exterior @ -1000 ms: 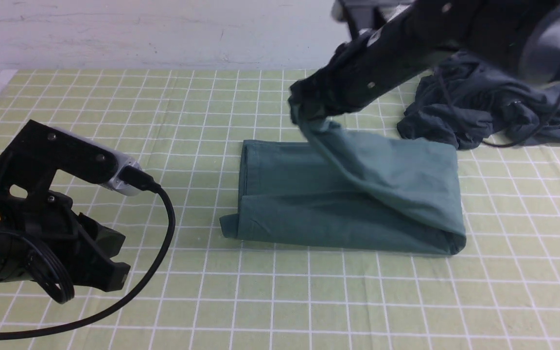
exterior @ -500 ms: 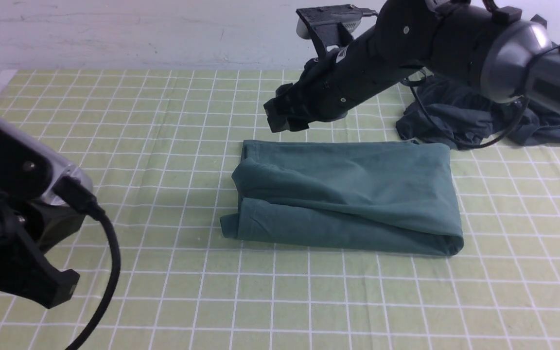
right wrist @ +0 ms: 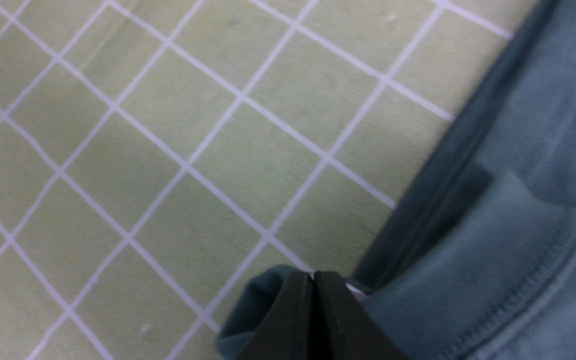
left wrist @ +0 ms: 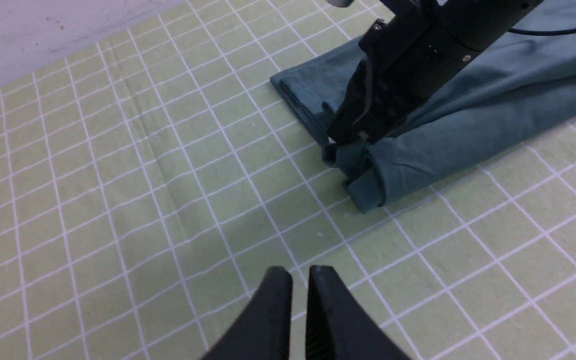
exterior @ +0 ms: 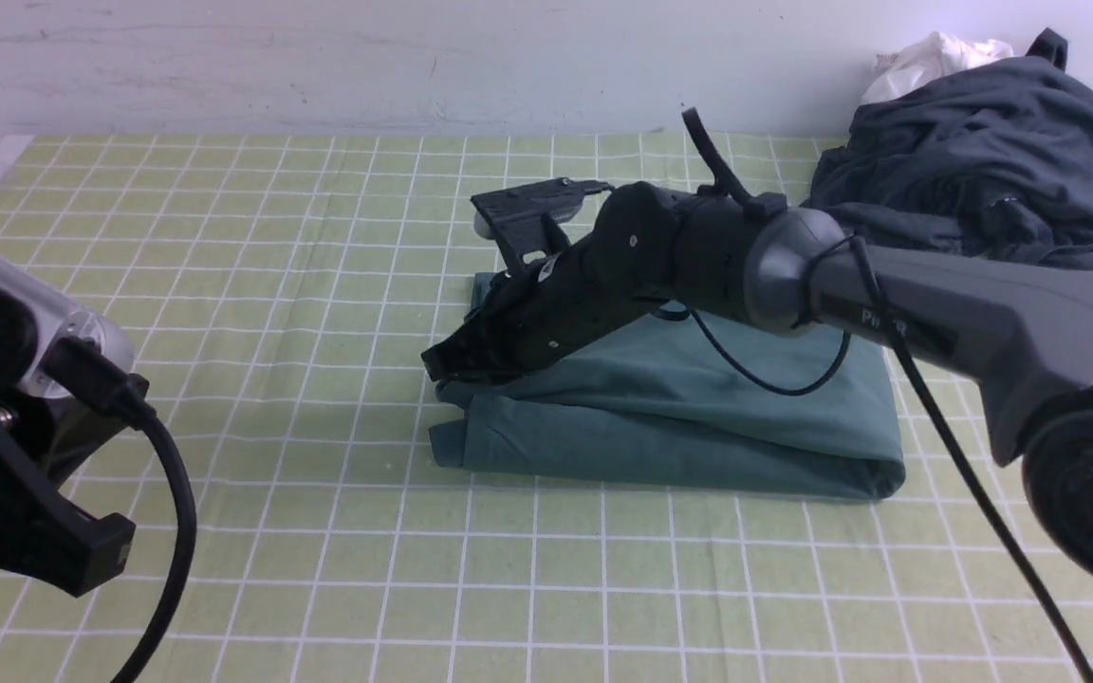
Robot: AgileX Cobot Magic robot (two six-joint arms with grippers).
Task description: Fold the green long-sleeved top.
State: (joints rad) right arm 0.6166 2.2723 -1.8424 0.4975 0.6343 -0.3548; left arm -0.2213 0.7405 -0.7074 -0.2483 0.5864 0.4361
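The green long-sleeved top [exterior: 698,417] lies folded into a rectangle in the middle of the checked mat, with a cuffed piece sticking out at its left end [right wrist: 518,250]. My right gripper [exterior: 435,365] reaches low over the top. Its jaws [right wrist: 313,274] are shut with nothing between them, tips down at the top's left edge and touching the cloth. The left wrist view shows this too, with the top [left wrist: 468,130] under the right gripper [left wrist: 348,137]. My left gripper [left wrist: 300,272] hovers over bare mat near the front left, shut and empty.
A dark charcoal-grey garment [exterior: 983,161] is heaped at the back right, with a small white garment [exterior: 926,57] behind it. The light green checked mat [exterior: 271,285] covers the table, and a white wall runs along the back. My left arm [exterior: 15,398] fills the near left corner.
The right gripper let go of the lifted layer, which dropped flat over the top. It then came down to the top's left end and shut. The left arm drew back toward the front left.
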